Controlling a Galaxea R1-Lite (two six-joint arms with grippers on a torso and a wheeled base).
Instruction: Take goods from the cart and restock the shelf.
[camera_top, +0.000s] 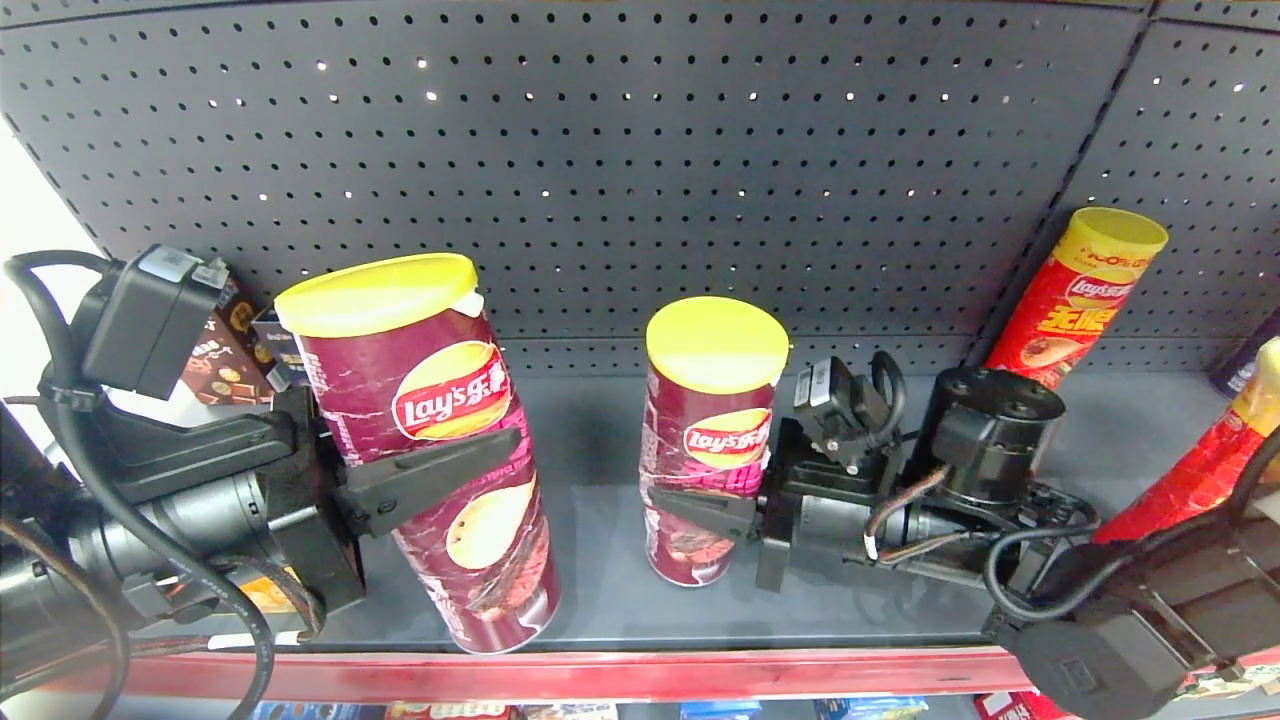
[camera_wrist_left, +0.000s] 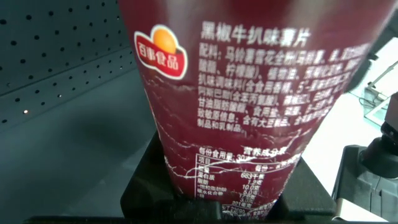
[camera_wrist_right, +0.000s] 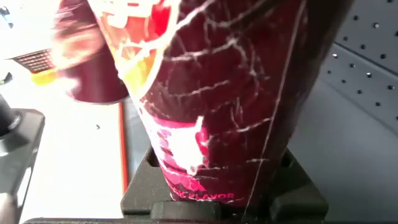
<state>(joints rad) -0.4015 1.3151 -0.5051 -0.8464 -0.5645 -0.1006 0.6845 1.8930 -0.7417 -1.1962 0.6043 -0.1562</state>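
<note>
left gripper (camera_top: 440, 470) is closest, jaws clenched across the middle of a tall maroon cardboard crisp tube with a yellow plastic lid (camera_top: 480, 570). left wrist view agrees: the tube (camera_wrist_left: 249, 93) is wedged between both jaws. long axis is near vertical, lid tipped slightly to the robot's left. base sits right at the red front strip (camera_top: 650, 675) of the grey metal shelf (camera_top: 600, 450). can't tell if the base touches the deck or hangs just above it.

right gripper (camera_top: 705, 500) comes in from the right, jaws clamped on a second maroon tube (camera_top: 712, 420). that one is upright and deeper on the shelf, base apparently just above the deck. right wrist view shows it (camera_wrist_right: 217, 93) seated between the jaws.

tubes stand apart, bare deck between them. dark perforated back panel (camera_top: 600, 150) is well behind both. red crisp tube (camera_top: 1085, 290) leans on the panel at far right.

judgement: placing step. right tube looks nearly ready for release, with the arm backing out sideways. left tube should go deeper toward the panel first. so near the lip, it could tip off.
</note>
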